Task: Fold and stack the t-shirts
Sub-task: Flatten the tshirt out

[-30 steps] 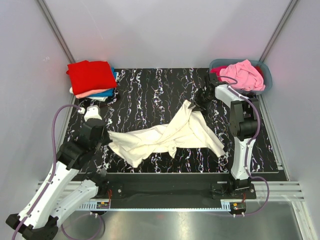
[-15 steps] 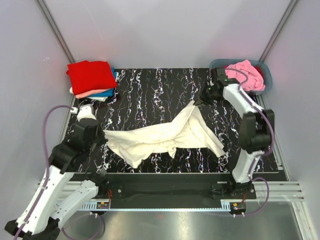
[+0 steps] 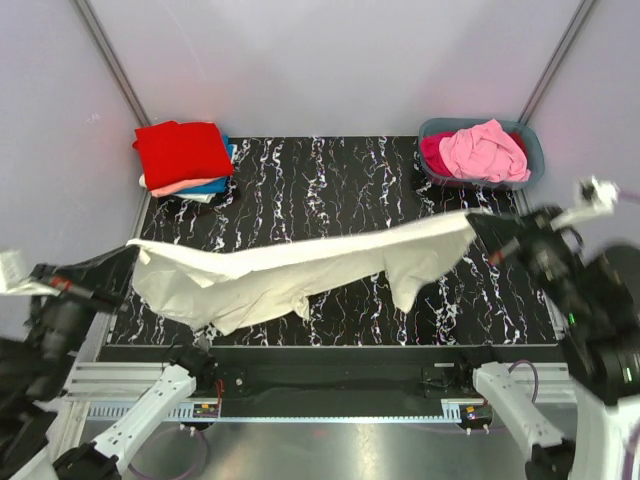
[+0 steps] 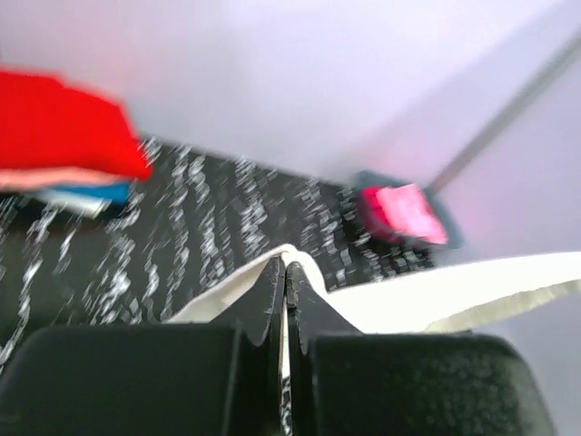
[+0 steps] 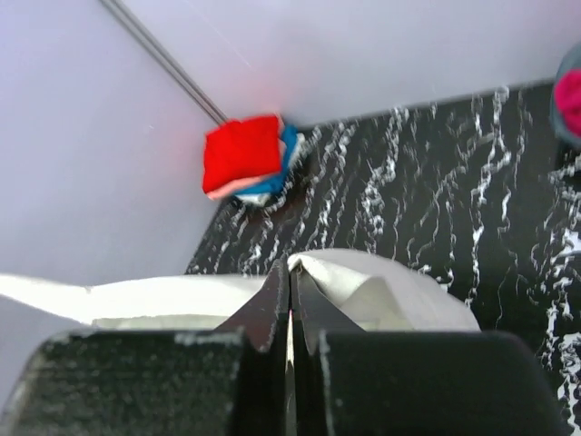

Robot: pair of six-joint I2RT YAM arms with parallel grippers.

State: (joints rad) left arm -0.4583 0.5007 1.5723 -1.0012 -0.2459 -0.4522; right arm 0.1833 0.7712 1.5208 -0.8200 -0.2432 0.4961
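The cream t-shirt (image 3: pixel 300 265) hangs stretched in the air across the table, held at both ends. My left gripper (image 3: pixel 128 256) is shut on its left end; the cloth shows at the fingertips in the left wrist view (image 4: pixel 304 265). My right gripper (image 3: pixel 478 222) is shut on its right end, seen in the right wrist view (image 5: pixel 363 277). A folded stack with a red t-shirt (image 3: pixel 182 151) on top, over salmon and blue ones, lies at the back left. Pink and magenta t-shirts (image 3: pixel 482 150) lie crumpled in the tub.
The grey-blue plastic tub (image 3: pixel 531 150) stands at the back right corner. The black marbled table top (image 3: pixel 330 180) lies under the hanging shirt. Both arms are raised high, close to the camera at the left and right edges.
Both grippers have lifted and pulled apart, raising the cream shirt off the table and stretching it into a wide band. The arms moved up toward the camera.
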